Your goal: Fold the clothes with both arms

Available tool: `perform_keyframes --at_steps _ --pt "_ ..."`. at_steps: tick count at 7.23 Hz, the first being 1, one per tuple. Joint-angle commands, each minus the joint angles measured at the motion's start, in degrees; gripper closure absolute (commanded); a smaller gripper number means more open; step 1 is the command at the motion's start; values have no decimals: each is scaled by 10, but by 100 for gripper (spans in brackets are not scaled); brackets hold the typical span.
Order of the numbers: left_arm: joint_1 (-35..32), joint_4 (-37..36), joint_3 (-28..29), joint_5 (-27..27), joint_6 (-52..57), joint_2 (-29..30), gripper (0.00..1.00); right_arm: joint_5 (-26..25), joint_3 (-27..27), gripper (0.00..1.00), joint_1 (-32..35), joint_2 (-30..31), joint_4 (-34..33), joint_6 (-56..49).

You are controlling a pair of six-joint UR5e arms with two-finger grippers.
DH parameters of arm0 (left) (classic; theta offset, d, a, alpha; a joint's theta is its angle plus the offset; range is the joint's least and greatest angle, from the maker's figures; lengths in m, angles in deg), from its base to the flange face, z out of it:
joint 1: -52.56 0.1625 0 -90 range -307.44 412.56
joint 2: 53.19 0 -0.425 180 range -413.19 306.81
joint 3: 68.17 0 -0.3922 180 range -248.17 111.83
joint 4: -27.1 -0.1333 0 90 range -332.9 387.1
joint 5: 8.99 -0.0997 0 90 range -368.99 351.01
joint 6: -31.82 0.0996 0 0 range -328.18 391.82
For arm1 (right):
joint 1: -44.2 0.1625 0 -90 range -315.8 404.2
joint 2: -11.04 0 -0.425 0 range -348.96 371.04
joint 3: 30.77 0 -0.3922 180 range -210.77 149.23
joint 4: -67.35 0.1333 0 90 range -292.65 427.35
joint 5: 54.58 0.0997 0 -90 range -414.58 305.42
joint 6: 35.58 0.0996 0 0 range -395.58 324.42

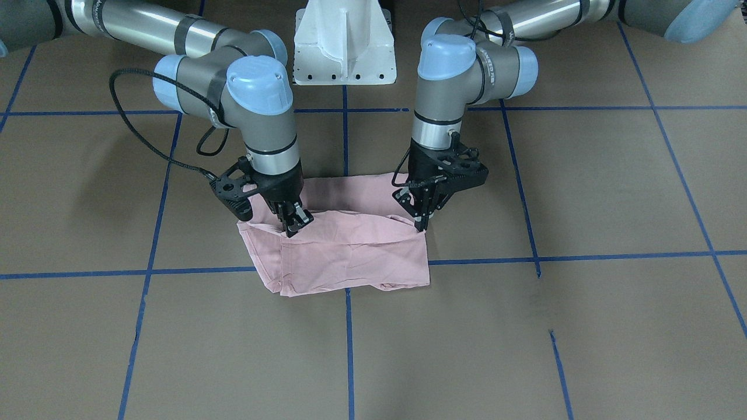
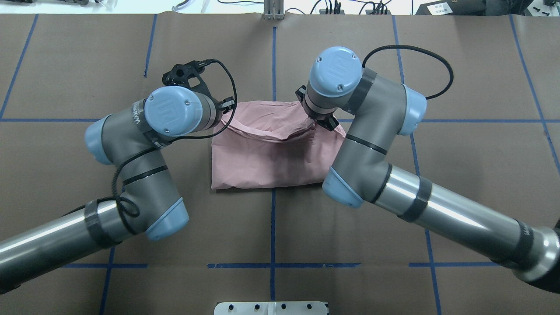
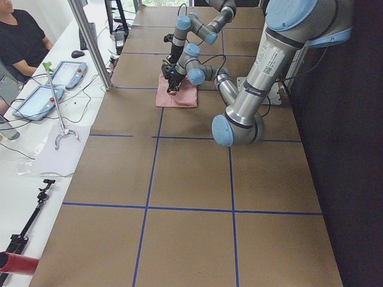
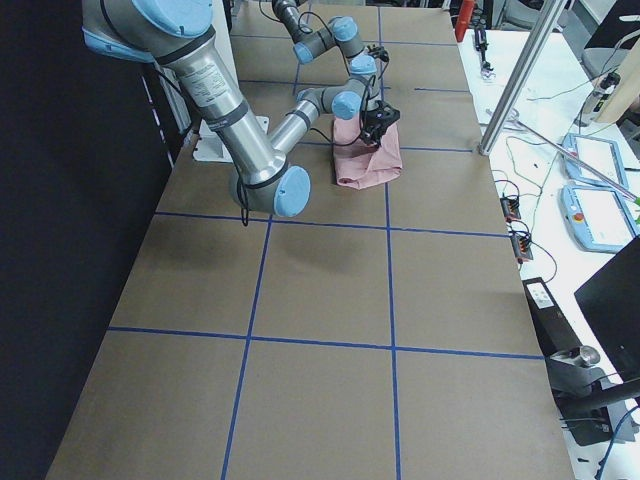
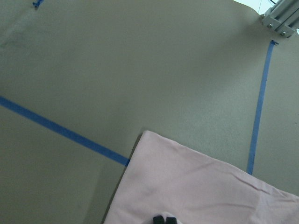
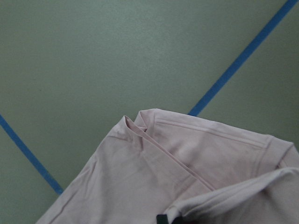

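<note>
Mid-frame: left hand (image 1: 421, 223) and right hand (image 1: 296, 224) each pinch shirt (image 1: 350, 256) edge. Carry both level, in step; land fold square.

I am gripping the pale pink T-shirt (image 1: 350, 256) by its upper layer, my left jaws closed on one end of the raised edge and my right jaws closed on the other. Between them the cloth is sagging slack into a shallow open pocket. The rest is lying folded in a rough rectangle on the surface (image 1: 583, 326), spreading beneath the jaws and out beyond them. Only plain pink is showing. My left arm (image 1: 449, 87) and right arm (image 1: 257, 105) are pointing their wrists steeply down, close together over the shirt.
</note>
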State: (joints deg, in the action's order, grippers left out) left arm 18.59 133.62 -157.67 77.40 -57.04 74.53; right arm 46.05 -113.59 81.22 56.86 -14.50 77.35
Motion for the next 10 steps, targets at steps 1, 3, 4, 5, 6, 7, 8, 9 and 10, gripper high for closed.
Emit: perform_keyframes --at_steps 1,3,4,5,6,7,8,9,10 --pt "-48 106 167 -17 97 54 45 48 226 1 55 -73 154 -86" --pt "-53 159 173 -13 100 39 38 118 229 0 103 -65 158 -147" --pt "-54 157 146 -11 100 37 38 119 195 0 102 -24 163 -168" --pt "-54 149 114 22 87 34 44 124 149 0 103 0 160 -173" --pt "-48 138 86 84 57 25 99 124 119 0 102 12 158 -172" --pt "-36 106 82 146 58 30 100 125 95 0 102 30 159 -173" --pt "-9 96 85 176 62 43 100 126 92 0 102 35 161 -174" --pt "19 94 86 184 83 60 100 127 80 0 103 40 160 -174" --pt "27 94 94 208 87 72 100 128 55 0 103 58 160 -174"
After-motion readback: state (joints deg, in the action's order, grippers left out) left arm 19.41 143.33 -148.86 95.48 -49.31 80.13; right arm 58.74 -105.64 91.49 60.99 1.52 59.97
